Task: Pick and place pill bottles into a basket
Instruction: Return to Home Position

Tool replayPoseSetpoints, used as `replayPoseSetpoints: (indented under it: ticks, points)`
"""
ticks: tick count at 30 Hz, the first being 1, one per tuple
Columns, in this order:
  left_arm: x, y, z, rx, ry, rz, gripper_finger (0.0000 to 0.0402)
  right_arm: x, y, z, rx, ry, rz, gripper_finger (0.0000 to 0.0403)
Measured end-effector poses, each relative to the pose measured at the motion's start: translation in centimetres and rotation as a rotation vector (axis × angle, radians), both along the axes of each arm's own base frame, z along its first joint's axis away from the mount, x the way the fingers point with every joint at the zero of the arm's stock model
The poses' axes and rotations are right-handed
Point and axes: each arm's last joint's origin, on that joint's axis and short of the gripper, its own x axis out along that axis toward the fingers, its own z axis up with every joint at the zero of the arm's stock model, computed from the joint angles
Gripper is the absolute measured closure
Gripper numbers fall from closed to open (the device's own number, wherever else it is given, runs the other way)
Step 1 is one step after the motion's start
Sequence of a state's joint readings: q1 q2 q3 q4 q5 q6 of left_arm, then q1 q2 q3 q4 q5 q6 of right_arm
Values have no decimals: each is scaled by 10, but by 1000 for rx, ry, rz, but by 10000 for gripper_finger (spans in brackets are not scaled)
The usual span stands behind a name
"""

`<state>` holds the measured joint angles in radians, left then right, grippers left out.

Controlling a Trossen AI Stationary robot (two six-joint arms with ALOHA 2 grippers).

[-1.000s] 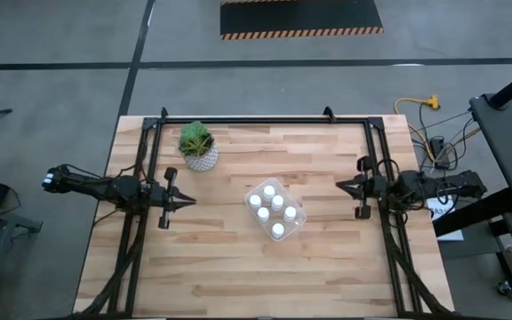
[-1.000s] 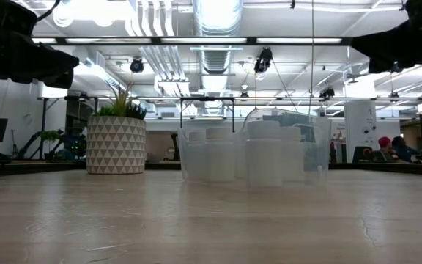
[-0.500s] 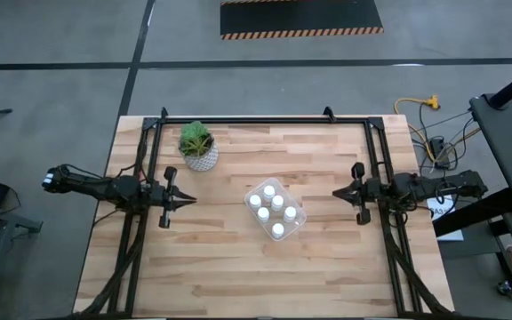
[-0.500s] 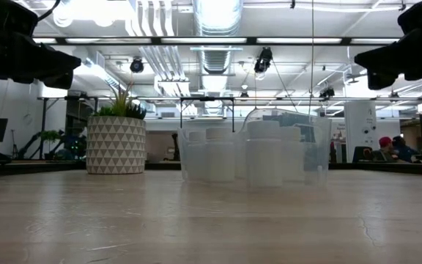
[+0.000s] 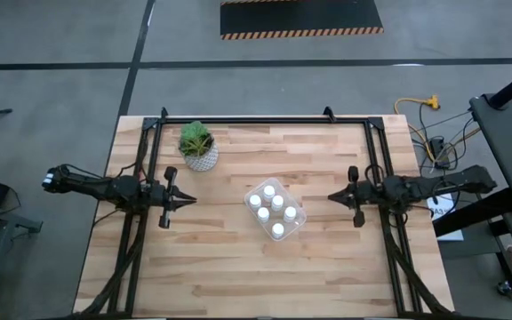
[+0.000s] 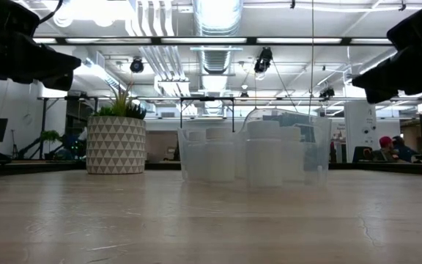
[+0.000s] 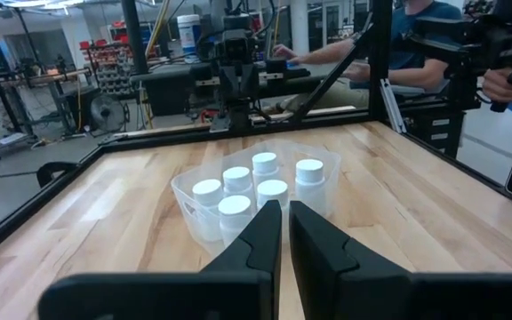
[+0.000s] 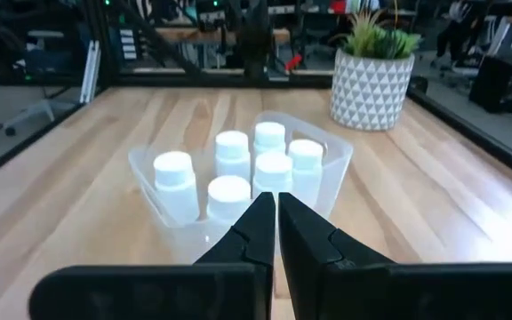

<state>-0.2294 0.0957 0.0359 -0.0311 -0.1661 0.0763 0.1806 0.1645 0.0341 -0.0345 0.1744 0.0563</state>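
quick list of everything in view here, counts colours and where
pill bottles: six, white, all standing in the basket
basket: one, clear, near the middle of the table
plant pot: one, white patterned, green plant, left half of the table, apart from the basket
table: one, light wood
people: several, one in a blue top, beyond the table
left gripper: dark, over the table's left side, fingers shut, empty
right gripper: dark, over the right side, fingers shut, empty

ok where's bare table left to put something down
Bare: the front strip of the wooden table, in front of the clear plastic basket, and its far right corner. Crowded: the middle, between left gripper and right gripper.
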Motion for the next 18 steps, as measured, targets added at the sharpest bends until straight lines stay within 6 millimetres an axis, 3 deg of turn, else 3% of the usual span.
replayPoseSetpoints:
  ticks: [18]
  points:
    - [1, 1, 0, 9, -4, 33, 393, 1, 0, 0, -13, 5, 0, 394]
